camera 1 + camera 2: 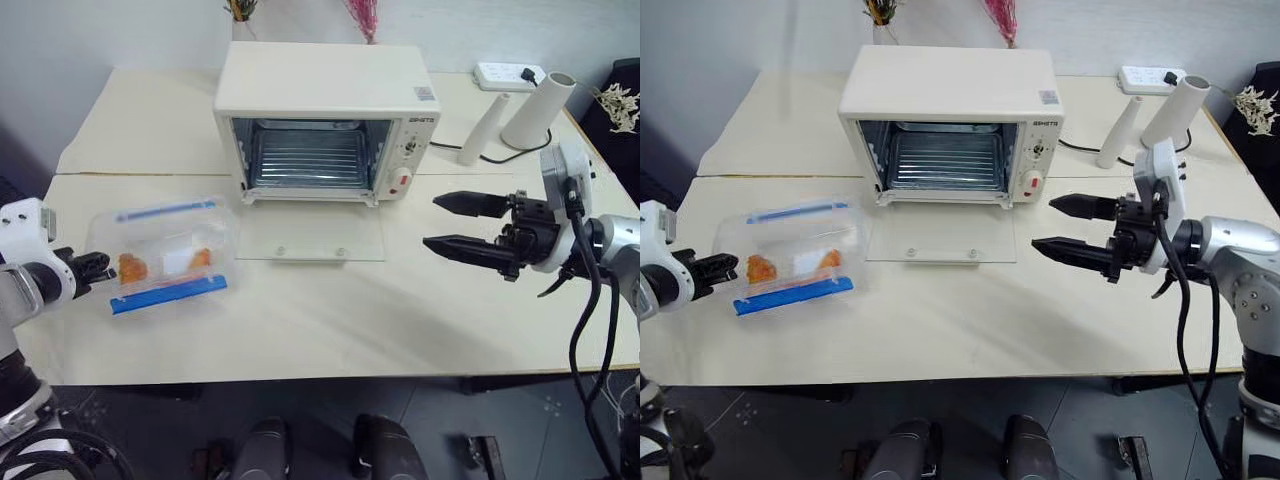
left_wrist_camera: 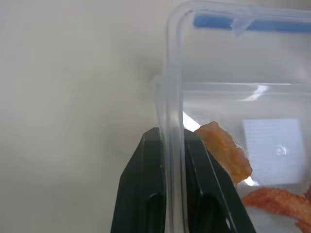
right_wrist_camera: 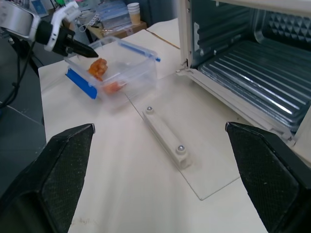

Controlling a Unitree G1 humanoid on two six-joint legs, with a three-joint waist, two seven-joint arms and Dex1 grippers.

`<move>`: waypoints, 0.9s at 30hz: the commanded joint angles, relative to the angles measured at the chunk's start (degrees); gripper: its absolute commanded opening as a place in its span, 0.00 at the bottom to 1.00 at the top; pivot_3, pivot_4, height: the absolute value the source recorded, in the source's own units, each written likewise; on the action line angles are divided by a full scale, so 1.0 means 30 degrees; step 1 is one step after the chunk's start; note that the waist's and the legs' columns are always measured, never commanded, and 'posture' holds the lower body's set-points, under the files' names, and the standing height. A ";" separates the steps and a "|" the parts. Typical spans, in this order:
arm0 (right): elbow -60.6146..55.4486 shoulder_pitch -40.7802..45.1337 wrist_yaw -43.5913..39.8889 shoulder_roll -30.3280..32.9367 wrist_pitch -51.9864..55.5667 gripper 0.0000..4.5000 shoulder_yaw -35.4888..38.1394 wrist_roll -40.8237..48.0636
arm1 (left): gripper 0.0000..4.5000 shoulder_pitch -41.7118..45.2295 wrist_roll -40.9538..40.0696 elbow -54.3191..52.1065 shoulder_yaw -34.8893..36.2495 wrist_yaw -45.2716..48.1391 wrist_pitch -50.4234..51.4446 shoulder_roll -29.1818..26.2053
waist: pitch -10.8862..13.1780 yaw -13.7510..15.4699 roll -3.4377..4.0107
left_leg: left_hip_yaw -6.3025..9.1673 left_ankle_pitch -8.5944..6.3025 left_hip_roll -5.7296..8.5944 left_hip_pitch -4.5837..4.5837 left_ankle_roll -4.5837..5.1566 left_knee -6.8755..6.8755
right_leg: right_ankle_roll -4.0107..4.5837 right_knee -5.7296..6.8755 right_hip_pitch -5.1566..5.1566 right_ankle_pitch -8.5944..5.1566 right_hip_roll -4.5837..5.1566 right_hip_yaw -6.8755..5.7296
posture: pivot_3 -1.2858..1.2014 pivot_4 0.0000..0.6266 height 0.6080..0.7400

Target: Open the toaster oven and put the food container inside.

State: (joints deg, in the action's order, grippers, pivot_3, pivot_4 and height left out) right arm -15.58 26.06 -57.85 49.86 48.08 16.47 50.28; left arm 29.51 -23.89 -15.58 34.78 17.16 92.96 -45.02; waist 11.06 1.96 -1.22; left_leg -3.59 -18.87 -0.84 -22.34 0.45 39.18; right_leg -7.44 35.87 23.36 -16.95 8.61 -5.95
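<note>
The cream tabletop [image 1: 330,320] carries everything here, made of pale panels with a seam running behind the toaster oven [image 1: 325,110]. That cream-white oven sits toward the back middle of the table with its glass door [image 1: 312,236] dropped flat onto the surface, so the wire rack [image 1: 308,158] inside is exposed; knobs and a red button [image 1: 403,182] run down its right-hand panel. The food container [image 1: 165,252], a clear rectangular box with blue clip strips on its long edges and orange pieces showing through the plastic, lies to the left of the open door, just beside it and apart from the oven body. The left gripper [image 1: 92,266] is at the container's left end, and the left wrist view shows its two black fingers [image 2: 146,194] pinched together on the clear rim of the box. The right gripper [image 1: 455,222] hangs above the table to the right of the door, pointing toward the oven, its two fingers spread wide with nothing between them. Behind it stand two white tubes [image 1: 538,110] with a cable, and a white power strip [image 1: 508,75] lies at the table's far edge.
</note>
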 commanded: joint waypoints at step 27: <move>-0.2847 -0.2785 0.2209 0.0551 -0.0498 1.00 0.2689 0.1550 | 0.02 0.5603 -0.8233 0.1578 -0.6196 -0.2848 -0.0152 0.1772 | 0.0003 -0.0160 -0.0017 | -0.0044 0.0023 0.0043 -0.0004 0.0002 -0.0007 | -0.0005 -0.0014 -0.0006 0.0007 -0.0057 0.0002 | 0.52 0.24 1.00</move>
State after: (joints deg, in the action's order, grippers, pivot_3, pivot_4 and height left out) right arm -22.54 17.58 -51.19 50.12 47.47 22.93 54.47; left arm 44.51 -46.03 -8.93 16.67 8.92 93.03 -39.82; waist 11.07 1.48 -1.28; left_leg -3.73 -18.80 -0.71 -22.35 0.45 39.16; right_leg -7.45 35.83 23.34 -16.93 8.44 -5.94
